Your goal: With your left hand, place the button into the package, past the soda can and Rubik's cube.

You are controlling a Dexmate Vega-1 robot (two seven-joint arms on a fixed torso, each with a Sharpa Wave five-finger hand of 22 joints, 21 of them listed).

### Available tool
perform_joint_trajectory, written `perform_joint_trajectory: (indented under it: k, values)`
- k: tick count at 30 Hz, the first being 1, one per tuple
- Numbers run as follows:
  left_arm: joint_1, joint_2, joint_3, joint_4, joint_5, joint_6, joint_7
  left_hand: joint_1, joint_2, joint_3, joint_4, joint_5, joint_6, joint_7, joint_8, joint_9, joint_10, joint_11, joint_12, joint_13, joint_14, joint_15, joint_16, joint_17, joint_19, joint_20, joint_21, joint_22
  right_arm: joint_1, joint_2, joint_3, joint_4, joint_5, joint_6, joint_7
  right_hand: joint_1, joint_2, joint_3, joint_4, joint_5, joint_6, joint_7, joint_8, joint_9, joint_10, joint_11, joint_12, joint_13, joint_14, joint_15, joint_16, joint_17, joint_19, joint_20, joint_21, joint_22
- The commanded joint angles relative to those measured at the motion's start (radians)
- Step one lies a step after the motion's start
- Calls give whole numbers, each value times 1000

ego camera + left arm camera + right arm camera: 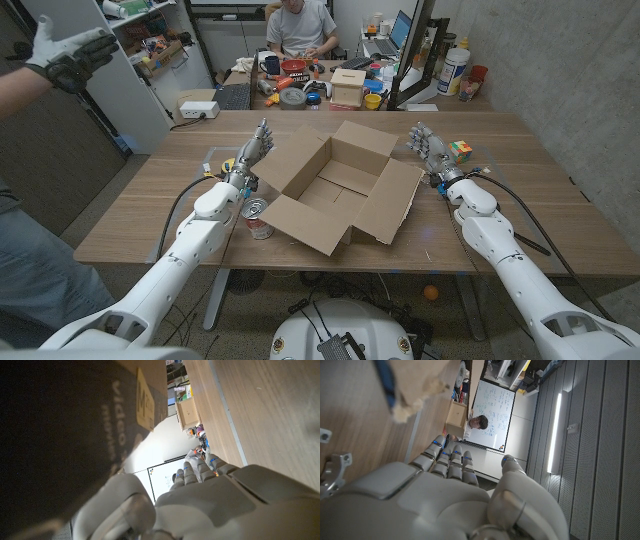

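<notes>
A: Fingers first: on our left hand [257,146] they reach up and apart, gripping nothing we can see, just beside the left flap of the open brown cardboard box [335,185].

B: Our right hand [430,148] looks the same, fingers spread and bare, beside the box's right flap. The multicoloured Rubik's cube [460,151] sits just past it.

A: The red-and-silver soda can [258,219] stands by our left forearm, near the box's front-left corner. The yellow button is on the desk by our left wrist.

B: Open wooden desk [520,195] lies on the right and along the near edge.

A: In the left wrist view a dark surface [65,430] reads "video"; the rest we cannot read.

B: Behind the desk a person [300,30] sits at a cluttered table, and a gloved hand [65,55] shows at far left.
</notes>
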State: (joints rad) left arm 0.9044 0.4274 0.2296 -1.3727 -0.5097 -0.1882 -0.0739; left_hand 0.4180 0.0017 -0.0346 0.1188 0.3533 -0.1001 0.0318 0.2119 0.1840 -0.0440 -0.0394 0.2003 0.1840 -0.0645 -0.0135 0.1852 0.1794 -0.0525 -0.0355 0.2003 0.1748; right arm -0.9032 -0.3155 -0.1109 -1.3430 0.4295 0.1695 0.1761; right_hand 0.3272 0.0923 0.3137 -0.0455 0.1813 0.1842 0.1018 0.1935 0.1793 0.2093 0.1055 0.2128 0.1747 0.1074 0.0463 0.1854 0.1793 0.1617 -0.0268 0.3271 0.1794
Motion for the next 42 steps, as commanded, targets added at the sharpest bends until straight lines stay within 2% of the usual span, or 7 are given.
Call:
perform_joint_trajectory:
  k: [1, 13, 22, 31, 38, 42]
  values:
    - [45, 3, -55, -75, 61, 43, -17, 13, 10, 6, -2, 9, 0, -3, 3, 3, 4, -8, 5, 2, -1, -1, 6, 3, -6, -68, 7, 5, -3, 67, 93, -6, -82, -31, 55, 7, 2, 1, -3, 3, 11, -3, 4, 5, 11, -2, 3, 5, 9, -2, 7, 3, 11, 1, -3, 3]
    - [113, 59, -111, -189, 87, 98, 1, 22, 19, 9, -6, 11, 7, -3, 4, 3, 9, -6, 6, 2, 4, -1, 6, 3, -3, -65, 8, 5, 2, 88, 129, -7, -115, -23, 77, 5, -7, -5, -6, 2, 21, -5, 7, 5, 16, -5, 3, 5, 8, -1, 5, 2, 13, 6, -6, 3]
    - [158, 77, -155, -244, 88, 102, 22, 35, 25, 12, -12, 12, 9, -3, 4, 3, 13, -4, 5, 2, 11, -1, 7, 3, 0, -59, 8, 5, 6, 108, 139, 0, -115, 4, 100, 3, -13, -10, -9, 2, 25, -3, 7, 5, 19, 0, 4, 5, 11, 2, 6, 2, 14, 7, -9, 3]
    - [217, 145, -199, -348, 143, 144, 63, 54, 30, 18, -22, 13, 11, -5, 4, 4, 17, -6, 5, 3, 17, -1, 7, 3, 4, -51, 9, 5, 9, 107, 139, -13, -127, -9, 98, 3, -18, -13, -13, 3, 31, -6, 8, 6, 21, -3, 3, 5, 12, 2, 5, 1, 15, 9, -12, 3]
    - [280, 184, -253, -408, 174, 176, 101, 81, 36, 26, -37, 14, 14, -10, 5, 4, 23, -11, 6, 3, 24, -1, 8, 2, 9, -46, 10, 5, 6, 111, 140, -4, -130, -10, 99, 1, -19, -15, -13, 4, 34, -6, 8, 6, 21, -2, 3, 5, 12, 0, 4, 2, 15, 10, -14, 3]
    - [317, 205, -283, -441, 190, 197, 115, 114, 40, 34, -55, 14, 17, -12, 6, 4, 35, -18, 8, 4, 31, -4, 8, 2, 13, -33, 10, 5, 5, 113, 138, -3, -134, -14, 98, 0, -20, -17, -14, 4, 35, -7, 8, 6, 21, -2, 2, 5, 12, 0, 4, 2, 16, 11, -16, 3]
